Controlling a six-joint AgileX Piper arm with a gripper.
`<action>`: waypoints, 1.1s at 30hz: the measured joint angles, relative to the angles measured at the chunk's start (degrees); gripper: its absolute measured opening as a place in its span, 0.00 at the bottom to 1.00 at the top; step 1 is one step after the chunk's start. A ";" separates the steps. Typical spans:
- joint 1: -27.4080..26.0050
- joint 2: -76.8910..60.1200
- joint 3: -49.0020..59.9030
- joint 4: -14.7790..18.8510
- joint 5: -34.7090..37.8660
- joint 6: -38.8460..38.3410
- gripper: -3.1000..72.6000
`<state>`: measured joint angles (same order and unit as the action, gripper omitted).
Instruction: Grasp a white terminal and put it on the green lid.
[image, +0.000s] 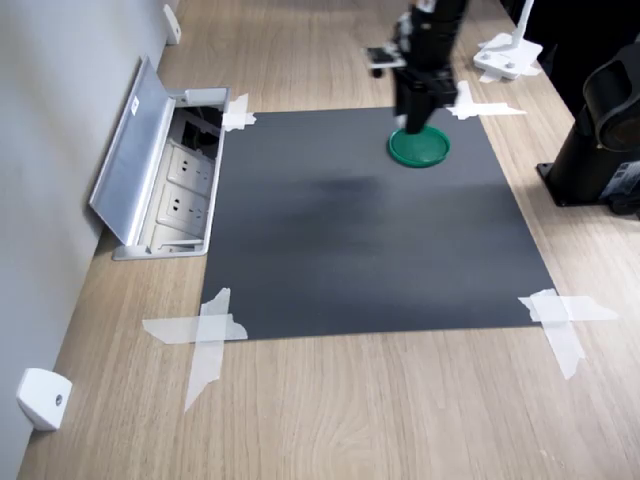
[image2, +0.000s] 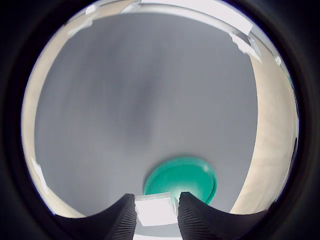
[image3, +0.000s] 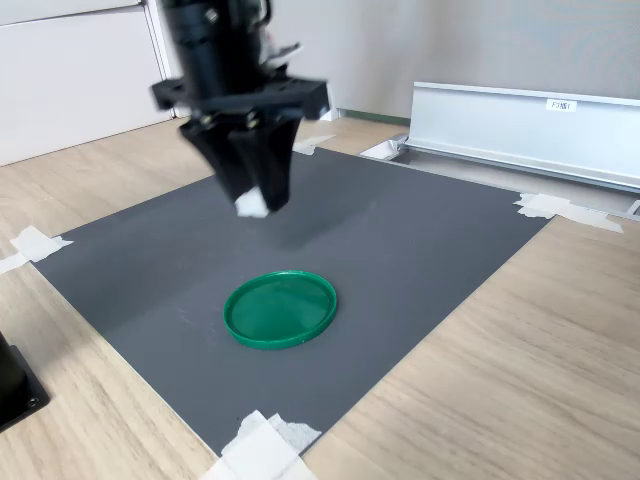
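Observation:
The green lid (image3: 280, 309) lies flat on the dark mat near its corner; it also shows in the first exterior view (image: 419, 148) and in the wrist view (image2: 181, 179). My gripper (image3: 254, 203) hangs above the mat, just beside and above the lid, shut on the white terminal (image3: 251, 205). In the wrist view the white terminal (image2: 155, 210) sits pinched between the two ribbed black fingers (image2: 123, 220), with the lid's edge just beyond them. In the first exterior view the gripper (image: 416, 122) hides the terminal.
The dark mat (image: 360, 230) is taped to the wooden table. An open socket box (image: 170, 190) lies at the first exterior view's left. A black arm base (image: 600, 140) and a white stand (image: 508, 55) are at the first exterior view's right, a white wedge piece (image: 42, 397) at its lower left.

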<state>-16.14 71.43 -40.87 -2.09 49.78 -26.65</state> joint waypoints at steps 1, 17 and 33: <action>-1.09 -0.76 1.51 -0.20 -0.58 -1.28 0.46; -6.70 3.17 6.53 -1.94 -12.14 -4.44 0.46; -6.70 6.59 6.53 -2.35 -14.37 -4.65 0.54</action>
<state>-22.84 78.03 -34.34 -4.44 35.42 -31.30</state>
